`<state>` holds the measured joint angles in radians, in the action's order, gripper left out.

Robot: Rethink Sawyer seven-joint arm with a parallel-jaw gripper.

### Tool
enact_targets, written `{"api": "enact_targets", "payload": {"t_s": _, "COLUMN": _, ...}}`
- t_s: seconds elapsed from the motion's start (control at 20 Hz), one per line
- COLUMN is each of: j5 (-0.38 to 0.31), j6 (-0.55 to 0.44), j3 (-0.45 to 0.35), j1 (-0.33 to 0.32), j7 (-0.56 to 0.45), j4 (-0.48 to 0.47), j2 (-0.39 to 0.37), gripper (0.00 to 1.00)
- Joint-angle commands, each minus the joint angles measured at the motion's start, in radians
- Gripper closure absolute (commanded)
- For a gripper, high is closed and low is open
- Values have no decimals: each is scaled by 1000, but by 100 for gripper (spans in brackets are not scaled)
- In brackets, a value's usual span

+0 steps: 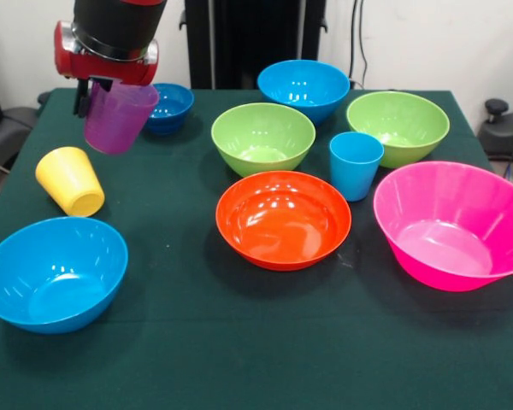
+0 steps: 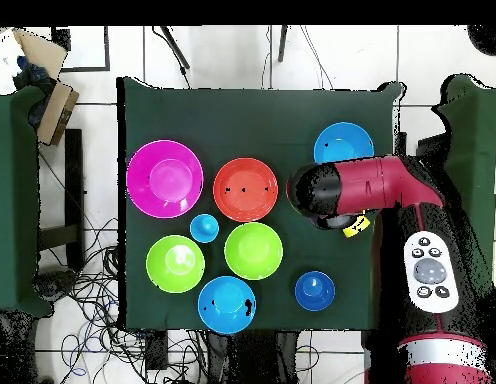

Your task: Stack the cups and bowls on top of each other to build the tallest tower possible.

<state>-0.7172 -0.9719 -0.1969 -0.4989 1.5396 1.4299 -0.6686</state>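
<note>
Hand (image 1: 111,85) pinches purple cup (image 1: 118,117), tilted, clear of the table (image 1: 239,342). Level it, then lower centred over yellow cup (image 1: 70,180) at its 7 o'clock.

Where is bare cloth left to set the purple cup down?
Free: the near strip in front of the orange bowl and pink bowl, and the patch between the yellow cup and orange bowl. Crowded: the far middle, where green bowls and blue cup sit close.

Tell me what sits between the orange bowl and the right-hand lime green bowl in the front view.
The light blue cup stands upright between the orange bowl and that lime green bowl; the front view shows it.
</note>
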Motion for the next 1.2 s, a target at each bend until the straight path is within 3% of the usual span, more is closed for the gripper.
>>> {"api": "enact_targets", "payload": {"t_s": 0.05, "j5": -7, "j6": 50, "j3": -65, "j1": 17, "j7": -81, "j4": 27, "j2": 29, "gripper": 100}}
{"api": "enact_targets", "payload": {"t_s": 0.3, "j5": -23, "j6": 48, "j3": -47, "j1": 34, "j7": -56, "j4": 24, "j2": 22, "gripper": 100}}
{"api": "enact_targets", "payload": {"t_s": 0.55, "j5": -71, "j6": 3, "j3": 21, "j1": 89, "j7": 4, "j4": 2, "j2": -4, "gripper": 100}}
{"api": "enact_targets", "payload": {"t_s": 1.2, "j5": -93, "j6": -1, "j3": 127, "j1": 162, "j7": 43, "j4": -17, "j2": -15, "gripper": 100}}
